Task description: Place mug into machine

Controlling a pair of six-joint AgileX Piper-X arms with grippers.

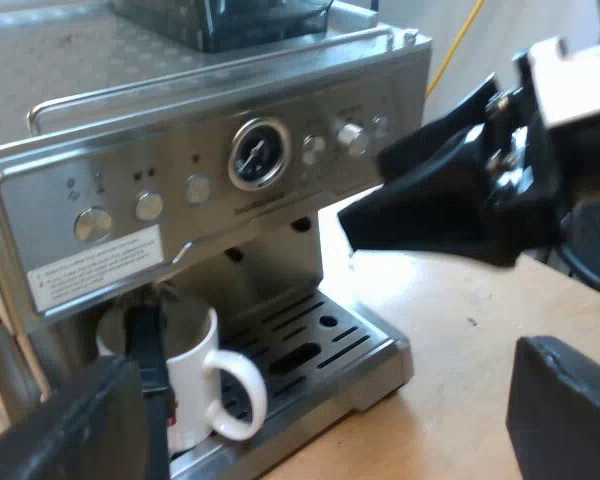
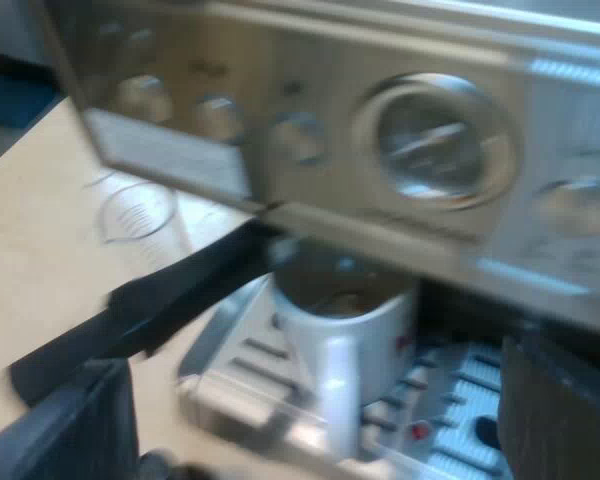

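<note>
The white ceramic mug (image 1: 190,375) occupies the slotted steel drip tray (image 1: 375,350); the dark holder handle (image 2: 150,300) projects outward past it. The light wooden tabletop (image 1: 460,350) beside the tray lies open.

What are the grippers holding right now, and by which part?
Nothing. The left gripper and right gripper both have open jaws, and the white mug stands free on the drip tray.
</note>
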